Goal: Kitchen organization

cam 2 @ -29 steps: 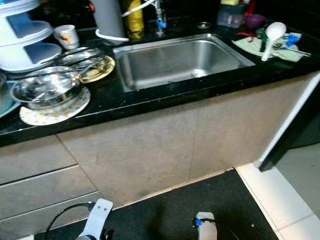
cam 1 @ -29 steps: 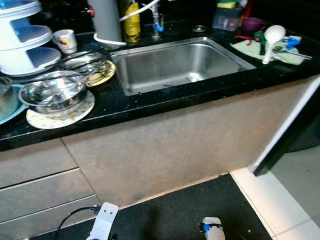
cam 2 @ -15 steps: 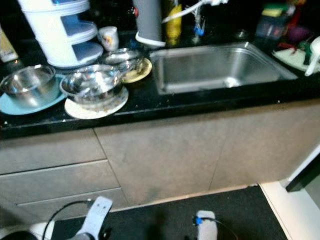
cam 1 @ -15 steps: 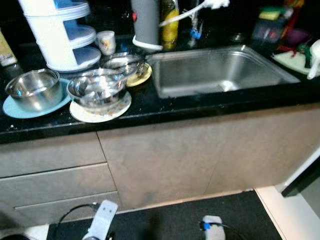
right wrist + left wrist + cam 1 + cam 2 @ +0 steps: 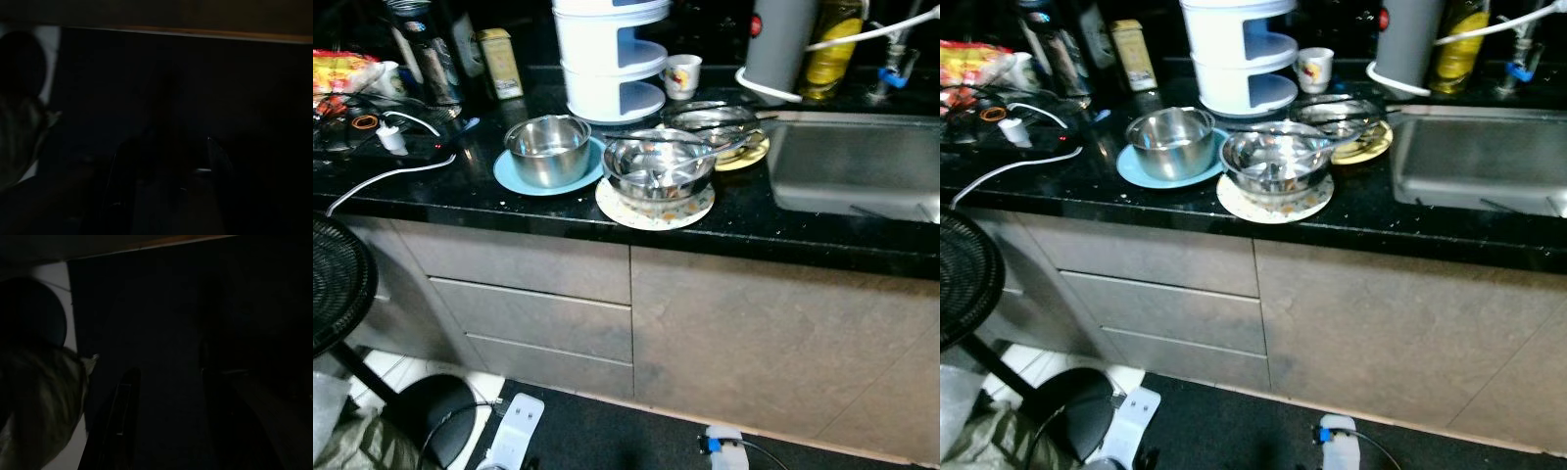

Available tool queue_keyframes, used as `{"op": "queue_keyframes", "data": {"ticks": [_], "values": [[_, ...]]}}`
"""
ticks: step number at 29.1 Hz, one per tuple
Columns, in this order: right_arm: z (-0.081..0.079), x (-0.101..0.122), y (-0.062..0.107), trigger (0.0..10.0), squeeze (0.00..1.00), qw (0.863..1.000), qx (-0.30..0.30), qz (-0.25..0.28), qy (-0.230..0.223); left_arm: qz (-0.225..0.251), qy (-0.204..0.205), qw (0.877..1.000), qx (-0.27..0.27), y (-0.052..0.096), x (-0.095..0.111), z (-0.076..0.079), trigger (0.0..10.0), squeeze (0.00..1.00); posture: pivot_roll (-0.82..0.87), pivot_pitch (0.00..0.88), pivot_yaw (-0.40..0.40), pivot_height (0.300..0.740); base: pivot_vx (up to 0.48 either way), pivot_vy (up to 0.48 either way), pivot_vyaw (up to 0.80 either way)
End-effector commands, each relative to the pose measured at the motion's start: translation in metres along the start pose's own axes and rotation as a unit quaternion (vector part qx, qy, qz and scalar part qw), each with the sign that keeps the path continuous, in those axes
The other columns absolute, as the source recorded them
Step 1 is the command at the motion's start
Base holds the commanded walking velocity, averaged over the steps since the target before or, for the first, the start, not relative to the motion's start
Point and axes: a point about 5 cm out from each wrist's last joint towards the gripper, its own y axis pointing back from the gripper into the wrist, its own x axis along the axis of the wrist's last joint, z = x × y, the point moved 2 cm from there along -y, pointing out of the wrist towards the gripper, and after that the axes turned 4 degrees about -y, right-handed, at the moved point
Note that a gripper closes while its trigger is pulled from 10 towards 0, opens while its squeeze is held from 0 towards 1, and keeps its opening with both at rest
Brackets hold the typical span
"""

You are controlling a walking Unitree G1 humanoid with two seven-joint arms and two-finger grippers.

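Left eye view: three steel bowls (image 5: 547,149)

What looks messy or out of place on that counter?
Steel bowls sit on plates instead of being put away: one bowl on a blue plate, another holding utensils on a patterned plate. A white cable trails across the counter on the left. Nothing looks spilled or broken.

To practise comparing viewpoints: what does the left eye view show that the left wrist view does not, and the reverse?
Left eye view: the black countertop, a steel bowl on a blue plate, the sink. Left wrist view: the left gripper, fingers apart, hanging idle over the dark mat. Both: the mat, a round black base and mottled cloth.
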Motion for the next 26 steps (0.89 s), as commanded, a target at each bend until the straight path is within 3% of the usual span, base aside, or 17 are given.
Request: {"op": "queue_keyframes", "data": {"ticks": [1,9,13,16,26], "values": [[0.0007,-0.0115,0.0023,10.0,0.0,1.0,-0.004,-0.021,-0.001,-0.017,-0.001,1.0,-0.004,0.0011,-0.0077,0.0002,10.0,0.0,-0.05,0.166,0.035,0.74,0.0,0.0,0.0],[0.0015,-0.013,0.0029,10.0,0.0,1.0,-0.003,-0.024,0.002,-0.034,-0.008,0.999,-0.009,0.0012,-0.0123,0.0019,10.0,0.0,-0.05,0.161,0.032,0.74,0.0,-0.333,0.0],[0.0021,-0.0122,0.0028,10.0,0.0,1.0,-0.003,-0.023,0.003,-0.032,0.007,0.999,-0.007,0.001,-0.0123,0.0016,10.0,0.0,-0.06,0.152,0.031,0.74,0.0,0.0,0.0],[0.0021,-0.012,0.0028,10.0,0.0,1.0,-0.004,-0.022,0.002,-0.026,-0.012,0.999,-0.021,0.001,-0.0108,0.0046,10.0,0.0,-0.06,0.149,0.031,0.74,0.0,0.0,0.0],[0.0018,-0.0103,0.0024,10.0,0.0,1.0,-0.006,-0.017,0.004,-0.023,-0.006,1.0,-0.019,-0.0002,-0.0081,0.0059,10.0,0.0,-0.07,0.138,0.032,0.74,0.0,0.0,0.0]]}}
